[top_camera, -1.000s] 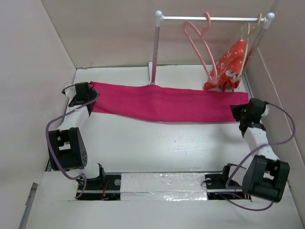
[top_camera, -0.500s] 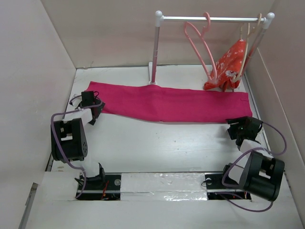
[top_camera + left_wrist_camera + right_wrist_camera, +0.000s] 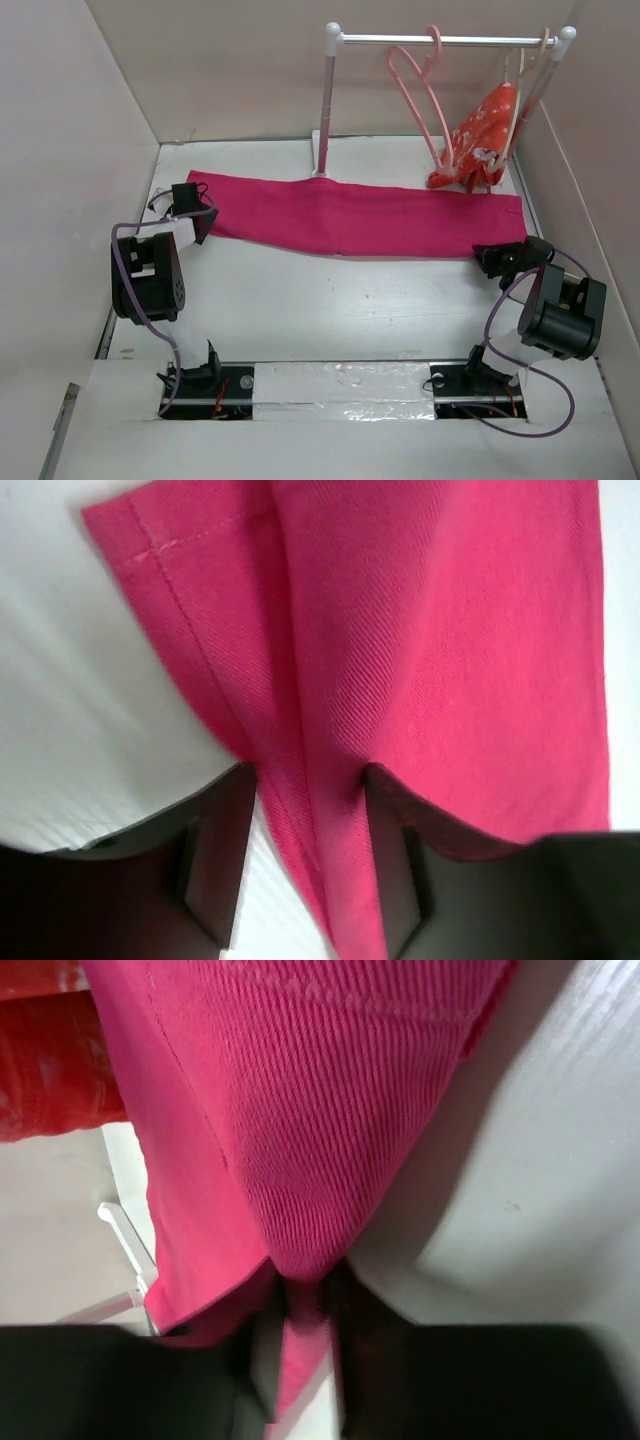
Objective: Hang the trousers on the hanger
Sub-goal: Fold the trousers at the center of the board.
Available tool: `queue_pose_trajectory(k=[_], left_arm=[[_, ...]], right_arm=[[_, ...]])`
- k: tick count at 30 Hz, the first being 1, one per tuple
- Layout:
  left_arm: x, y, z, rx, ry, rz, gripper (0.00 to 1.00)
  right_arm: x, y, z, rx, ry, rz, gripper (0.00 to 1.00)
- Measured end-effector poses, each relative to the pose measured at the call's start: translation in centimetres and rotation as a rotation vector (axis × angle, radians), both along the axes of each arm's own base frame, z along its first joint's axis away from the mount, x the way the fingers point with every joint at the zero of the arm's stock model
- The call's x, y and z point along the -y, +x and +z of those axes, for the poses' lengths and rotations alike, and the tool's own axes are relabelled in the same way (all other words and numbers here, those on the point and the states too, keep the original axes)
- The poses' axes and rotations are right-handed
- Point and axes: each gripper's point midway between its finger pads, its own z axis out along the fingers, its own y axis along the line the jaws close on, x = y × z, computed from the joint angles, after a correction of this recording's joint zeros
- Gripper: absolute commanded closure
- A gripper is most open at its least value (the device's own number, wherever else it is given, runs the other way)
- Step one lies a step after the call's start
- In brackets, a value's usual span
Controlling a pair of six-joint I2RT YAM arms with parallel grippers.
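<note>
The magenta trousers (image 3: 350,215) lie flat across the table, stretched left to right. My left gripper (image 3: 193,213) sits at their left end; in the left wrist view its jaws (image 3: 308,775) stand apart with a folded edge of the trousers (image 3: 450,630) running between them, unpinched. My right gripper (image 3: 497,258) is at the front right corner; in the right wrist view its narrow jaws (image 3: 305,1285) pinch a bunched tip of the trousers (image 3: 300,1110). The salmon-pink hanger (image 3: 425,100) hangs bare on the rail, behind the trousers.
A white rack with a metal rail (image 3: 440,40) stands at the back, its post (image 3: 325,110) just behind the trousers. A cream hanger carrying an orange-red flowered garment (image 3: 485,130) hangs at the rail's right end. Walls close in on the left, right and back.
Both grippers came down close to the table at the trousers' ends. The right jaws narrowed onto the fabric; the left jaws have begun narrowing.
</note>
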Motion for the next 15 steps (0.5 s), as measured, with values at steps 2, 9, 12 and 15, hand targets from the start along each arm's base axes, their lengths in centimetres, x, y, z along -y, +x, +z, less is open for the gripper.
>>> queue_pose_trajectory(k=[2, 9, 12, 15], left_arm=[[0.0, 0.3, -0.2, 0.003, -0.002, 0.000, 0.85], [-0.3, 0.0, -0.5, -0.021, 0.019, -0.003, 1.00], [-0.6, -0.8, 0.0, -0.052, 0.051, -0.010, 1.00], [-1.0, -2.1, 1.7, -0.070, 0.092, -0.009, 1.00]], right_arm=[[-0.1, -0.1, -0.2, -0.008, 0.004, 0.000, 0.97], [-0.1, -0.7, 0.0, -0.007, -0.014, -0.006, 1.00], [-0.1, -1.4, 0.6, 0.006, -0.041, -0.005, 1.00], [0.0, -2.6, 0.9, 0.010, -0.057, -0.006, 1.00]])
